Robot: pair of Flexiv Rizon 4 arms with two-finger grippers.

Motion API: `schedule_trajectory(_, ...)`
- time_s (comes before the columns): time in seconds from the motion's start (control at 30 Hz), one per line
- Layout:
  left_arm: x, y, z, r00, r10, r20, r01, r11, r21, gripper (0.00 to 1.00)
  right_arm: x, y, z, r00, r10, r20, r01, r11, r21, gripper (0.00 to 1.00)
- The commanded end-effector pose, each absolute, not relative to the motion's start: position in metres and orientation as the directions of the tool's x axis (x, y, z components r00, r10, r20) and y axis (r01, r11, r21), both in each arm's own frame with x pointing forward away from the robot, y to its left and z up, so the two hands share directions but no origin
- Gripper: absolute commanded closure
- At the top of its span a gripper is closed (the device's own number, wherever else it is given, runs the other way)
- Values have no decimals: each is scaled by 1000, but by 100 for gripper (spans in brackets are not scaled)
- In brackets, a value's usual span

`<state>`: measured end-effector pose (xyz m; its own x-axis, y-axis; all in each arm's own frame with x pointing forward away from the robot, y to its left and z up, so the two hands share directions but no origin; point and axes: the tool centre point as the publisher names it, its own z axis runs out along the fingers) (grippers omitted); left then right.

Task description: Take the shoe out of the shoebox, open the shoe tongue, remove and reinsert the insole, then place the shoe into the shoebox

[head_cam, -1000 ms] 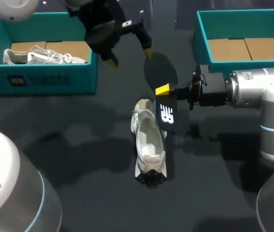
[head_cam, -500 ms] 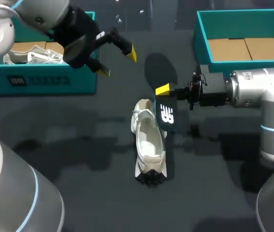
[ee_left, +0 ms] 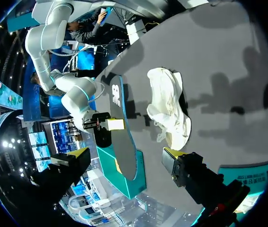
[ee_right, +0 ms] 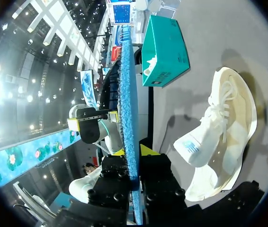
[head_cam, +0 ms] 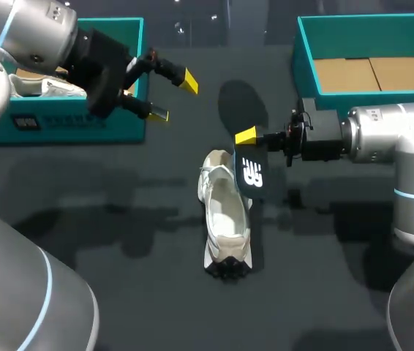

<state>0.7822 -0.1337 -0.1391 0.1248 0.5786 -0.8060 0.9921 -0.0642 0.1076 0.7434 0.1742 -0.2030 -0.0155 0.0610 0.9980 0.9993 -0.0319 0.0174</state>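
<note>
The left gripper [head_cam: 172, 97] has drawn back toward the left shoebox [head_cam: 68, 126], its fingers spread and empty. Nearest, the white shoe [head_cam: 225, 216] lies mid-table. Just beside its far end, the right gripper [head_cam: 246, 139] pinches the dark insole [head_cam: 250, 173] on edge, with the right shoebox [head_cam: 306, 69] beyond.

Shoe [head_cam: 225, 219]: upper is seen as white cloth mesh w/ woven laces, matt; the sole looks rubbery, w/ dark tread at 1 end. Insole [head_cam: 249, 174]: 1 face is shown dark and matt w/ white print; in the right wrist view a blue, rough-textured fabric face is seen. Left shoebox [head_cam: 68, 121] and right shoebox [head_cam: 306, 66]: teal matt card outside, raw brown cardboard inside. Surface [head_cam: 156, 278]: dark, matt. Left arm [head_cam: 31, 33] and right arm [head_cam: 382, 139]: smooth satin-silver shells. Left gripper [head_cam: 172, 98] and right gripper [head_cam: 247, 140]: matt black bodies, yellow plastic-looking tips.
</note>
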Motion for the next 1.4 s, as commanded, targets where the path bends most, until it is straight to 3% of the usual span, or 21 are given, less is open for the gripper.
schedule_trajectory(0.03, 780, -133, -150, 141, 510, -848, 989, -43, 138, 0, 743, 176, -204, -15, 63, 998, 999, -33, 17, 100)
schedule_trajectory(0.27, 790, -131, -165, 100, 407, -908, 995, -13, 104, 0, 743, 176, -204, -15, 63, 998, 999, -33, 17, 100)
schedule_trajectory(0.67, 787, -137, -171, 104, 400, -911, 995, -32, 100, 0, 743, 176, -204, -15, 63, 998, 999, -33, 17, 100)
schedule_trajectory(1.2, 791, -175, -195, -39, 265, -963, 998, 47, -28, 0, 741, 188, -201, -2, 3, 1000, 998, -67, 2, 100)
schedule_trajectory(1.4, 788, -186, -201, -46, 236, -971, 998, 57, -33, 10, 741, 195, -203, 1, -16, 1000, 998, -66, -2, 100)
